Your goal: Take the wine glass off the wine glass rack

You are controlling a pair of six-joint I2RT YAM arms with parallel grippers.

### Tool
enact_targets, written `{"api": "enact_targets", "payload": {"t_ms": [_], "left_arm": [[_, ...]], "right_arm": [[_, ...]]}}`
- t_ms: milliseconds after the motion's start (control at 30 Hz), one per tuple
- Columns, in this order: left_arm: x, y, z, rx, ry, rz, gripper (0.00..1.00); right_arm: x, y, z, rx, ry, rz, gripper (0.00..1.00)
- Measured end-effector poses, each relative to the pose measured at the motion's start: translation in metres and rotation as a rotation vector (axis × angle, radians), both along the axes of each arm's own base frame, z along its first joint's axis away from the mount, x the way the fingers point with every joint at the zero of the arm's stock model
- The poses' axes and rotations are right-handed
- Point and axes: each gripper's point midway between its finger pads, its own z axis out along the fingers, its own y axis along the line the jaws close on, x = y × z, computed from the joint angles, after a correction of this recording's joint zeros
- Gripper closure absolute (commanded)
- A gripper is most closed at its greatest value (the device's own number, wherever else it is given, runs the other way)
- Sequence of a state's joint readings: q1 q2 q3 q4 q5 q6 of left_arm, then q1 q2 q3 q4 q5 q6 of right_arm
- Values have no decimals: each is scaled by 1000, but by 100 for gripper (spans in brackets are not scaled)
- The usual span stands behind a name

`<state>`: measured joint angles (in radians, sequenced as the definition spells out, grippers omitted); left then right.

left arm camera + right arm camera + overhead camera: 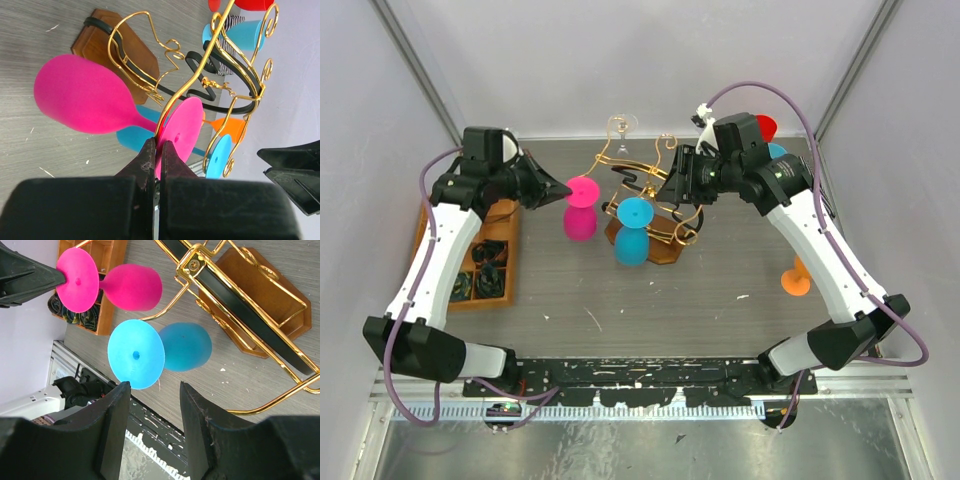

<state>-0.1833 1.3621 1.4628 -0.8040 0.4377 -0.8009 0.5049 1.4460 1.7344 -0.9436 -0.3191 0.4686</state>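
The wine glass rack (642, 182) has gold wire arms and a brown wooden base (665, 250). A pink wine glass (580, 220) hangs bowl down at the left end of a gold arm (200, 65). My left gripper (158, 142) is shut on its pink foot disc (184, 125), which also shows in the right wrist view (77, 280). A blue wine glass (632, 232) hangs bowl down at the rack's front. My right gripper (155, 387) is open and empty, above the rack, with the blue glass's foot (136, 354) just beyond its fingertips.
An orange compartment tray (510, 215) with dark items lies at the left. An orange glass (796, 278) stands on the table at the right. A red cup (765, 127) and a blue cup (777, 150) sit behind the right arm. A clear glass (620, 125) is at the back.
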Motion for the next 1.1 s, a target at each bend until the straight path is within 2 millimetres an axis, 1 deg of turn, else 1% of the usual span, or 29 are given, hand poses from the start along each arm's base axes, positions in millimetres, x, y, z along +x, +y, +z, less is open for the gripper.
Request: {"api": "enact_targets", "payload": {"t_ms": [100, 200, 300, 533, 700, 800, 933, 1100], "left_arm": [[-2, 1, 4, 4, 4, 6, 100], [-5, 1, 18, -6, -29, 11, 100], [-8, 3, 28, -9, -55, 19, 100], [-9, 2, 29, -28, -49, 28, 100], [-4, 0, 26, -41, -50, 38, 100], [-2, 3, 25, -23, -52, 51, 100], [8, 11, 28, 21, -76, 94, 100], [18, 11, 35, 24, -97, 107, 100]], "right_arm": [[0, 0, 0, -2, -1, 0, 50], [0, -1, -1, -4, -2, -1, 50], [1, -1, -1, -5, -3, -1, 50], [-2, -3, 2, -2, -14, -1, 50], [-2, -3, 2, -2, -14, -1, 50], [-2, -3, 2, -2, -14, -1, 50], [-2, -3, 2, -5, -16, -1, 50], [-1, -4, 2, -6, -17, -3, 50]]}}
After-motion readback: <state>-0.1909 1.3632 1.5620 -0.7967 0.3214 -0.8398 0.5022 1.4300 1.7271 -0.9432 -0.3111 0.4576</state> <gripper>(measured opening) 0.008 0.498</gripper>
